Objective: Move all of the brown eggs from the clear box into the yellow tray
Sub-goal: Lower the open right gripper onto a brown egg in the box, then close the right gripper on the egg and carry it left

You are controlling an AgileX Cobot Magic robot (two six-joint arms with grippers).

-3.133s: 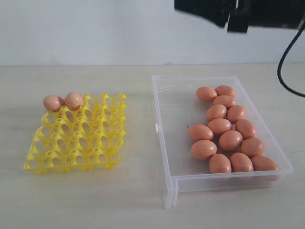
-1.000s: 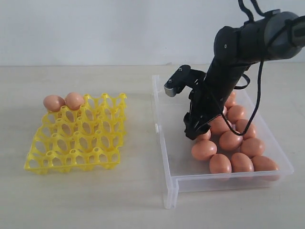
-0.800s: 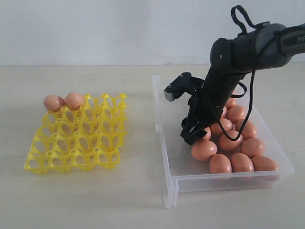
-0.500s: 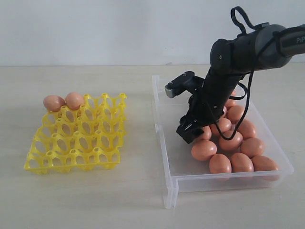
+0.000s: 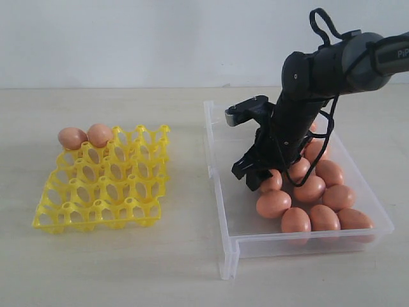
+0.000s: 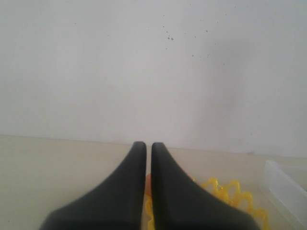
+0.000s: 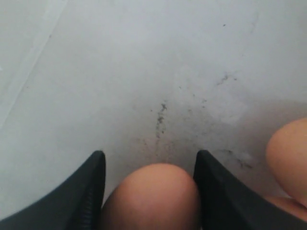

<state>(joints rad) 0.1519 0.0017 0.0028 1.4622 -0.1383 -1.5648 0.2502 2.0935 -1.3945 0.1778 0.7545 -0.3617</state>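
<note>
In the clear box (image 5: 231, 214) the right gripper (image 7: 149, 154) is pinching one brown egg (image 7: 151, 196) between jaws spread egg-wide, low on the floor beside the other brown eggs (image 5: 310, 189); the left gripper (image 6: 145, 143) is hanging near the yellow tray (image 5: 96, 206), jaws pressed together on nothing, the tray carrying two eggs (image 5: 72, 137).

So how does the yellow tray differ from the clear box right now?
The tray is a yellow lattice of cups; the box is clear with a flat floor. The tray holds two eggs, the box many. The right gripper reaches into the box, not the tray. Both sit on the table.
</note>
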